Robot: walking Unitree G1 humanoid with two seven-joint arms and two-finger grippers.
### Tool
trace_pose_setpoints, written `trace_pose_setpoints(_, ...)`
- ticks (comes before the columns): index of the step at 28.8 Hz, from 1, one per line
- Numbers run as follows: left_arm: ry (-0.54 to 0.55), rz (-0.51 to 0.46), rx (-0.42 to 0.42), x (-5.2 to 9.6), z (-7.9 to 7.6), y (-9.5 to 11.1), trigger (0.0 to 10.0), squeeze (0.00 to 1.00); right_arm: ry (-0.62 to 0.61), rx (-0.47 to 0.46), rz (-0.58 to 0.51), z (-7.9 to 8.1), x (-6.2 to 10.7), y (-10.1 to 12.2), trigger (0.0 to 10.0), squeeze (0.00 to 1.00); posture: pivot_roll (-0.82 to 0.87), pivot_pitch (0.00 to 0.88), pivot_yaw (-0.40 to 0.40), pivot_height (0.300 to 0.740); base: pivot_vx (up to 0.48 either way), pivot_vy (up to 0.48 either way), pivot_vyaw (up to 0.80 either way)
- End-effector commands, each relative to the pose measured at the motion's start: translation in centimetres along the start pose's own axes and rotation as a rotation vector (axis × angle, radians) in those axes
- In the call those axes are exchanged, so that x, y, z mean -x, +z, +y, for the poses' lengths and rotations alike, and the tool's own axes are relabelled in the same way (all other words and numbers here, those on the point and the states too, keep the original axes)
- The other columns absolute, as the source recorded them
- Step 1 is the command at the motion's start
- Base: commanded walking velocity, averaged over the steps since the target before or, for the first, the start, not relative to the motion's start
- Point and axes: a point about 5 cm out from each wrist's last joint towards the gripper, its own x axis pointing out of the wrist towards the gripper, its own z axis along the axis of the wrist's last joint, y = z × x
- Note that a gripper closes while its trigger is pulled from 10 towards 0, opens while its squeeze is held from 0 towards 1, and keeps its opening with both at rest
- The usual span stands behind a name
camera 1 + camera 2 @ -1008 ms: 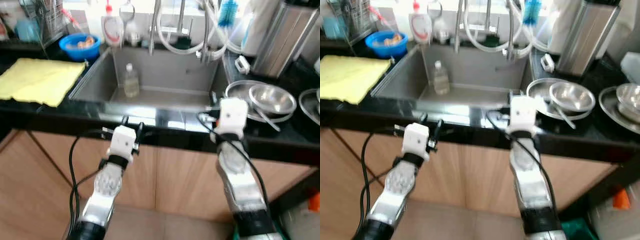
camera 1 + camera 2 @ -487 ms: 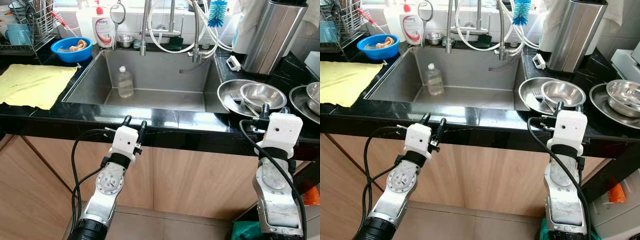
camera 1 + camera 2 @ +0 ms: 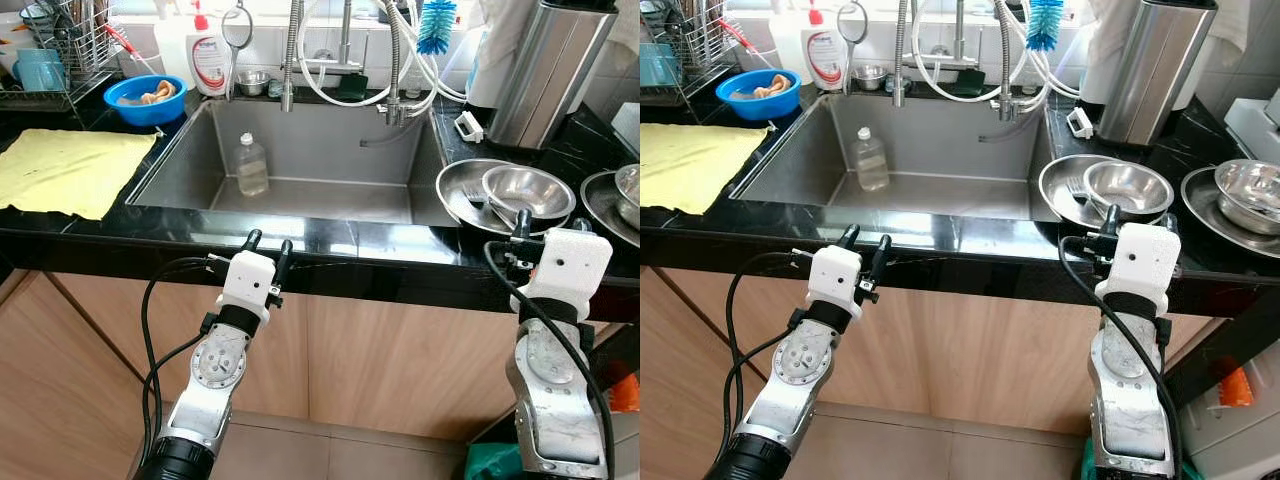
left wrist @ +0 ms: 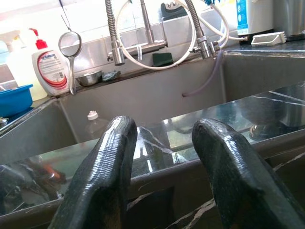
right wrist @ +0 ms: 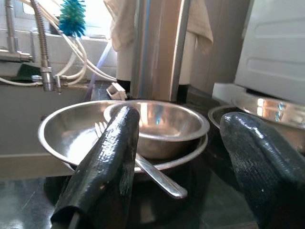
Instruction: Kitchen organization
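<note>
— Where are the dishes you are after?

— On the bench to the right of the sink. A steel bowl sits inside a wide steel plate, and a fork lies across the plate's near side, tines to the left of the bowl, handle poking out over the rim toward me. A second bowl on its own plate stands further right, by the bench's right end.

— And your right pincer?

— My right pincer is at the bench's front edge, just before the plate, fingers spread wide with nothing between them. Seen along the fingers, the bowl and fork sit in the gap between them, close ahead but not touched. From above, the fingertips reach to the plate's near rim.

— The left one?

— My left pincer is at the front edge too, in front of the sink's near wall, well to the left of the dishes. Its fingers are parted and hold nothing.

— What else is around?

— A clear bottle stands in the sink near the left back. Behind the sink are the taps with hoses, a blue brush and a soap bottle. A tall steel canister stands behind the plate at the bench's back. On the left side lie a yellow cloth and a blue bowl, with a dish rack in the back left corner.
</note>
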Motion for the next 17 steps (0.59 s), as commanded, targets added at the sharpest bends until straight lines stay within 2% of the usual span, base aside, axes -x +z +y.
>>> trace_pose_setpoints(1, -0.008, -0.003, -0.008, -0.06, 0.00, 0.06, 10.0, 0.00, -0.018, -0.010, 0.012, -0.48, 0.07, -0.41, 10.0, 0.00, -0.16, 0.000, 0.001, 0.706, 0.000, 0.000, 0.00)
trace_pose_setpoints(7, -0.008, -0.005, -0.010, -0.04, 0.01, 0.05, 10.0, 0.00, 0.005, -0.075, 0.043, -0.49, -0.23, -1.11, 10.0, 0.00, -0.15, 0.000, -0.003, 0.706, 0.000, 0.000, 0.00)
trace_pose_setpoints(11, -0.018, -0.009, -0.020, -0.04, -0.07, 0.11, 10.0, 0.00, 0.042, -0.083, 0.000, -0.29, -0.71, -0.54, 10.0, 0.00, -0.15, 0.000, -0.004, 0.706, 0.000, 0.000, 0.00)
trace_pose_setpoints(17, -0.021, -0.008, -0.025, 0.04, -0.10, 0.09, 10.0, 0.00, 0.032, -0.091, 0.024, -0.22, -0.81, -1.01, 10.0, 0.00, -0.15, 0.000, -0.004, 0.706, 0.000, 0.000, 0.00)
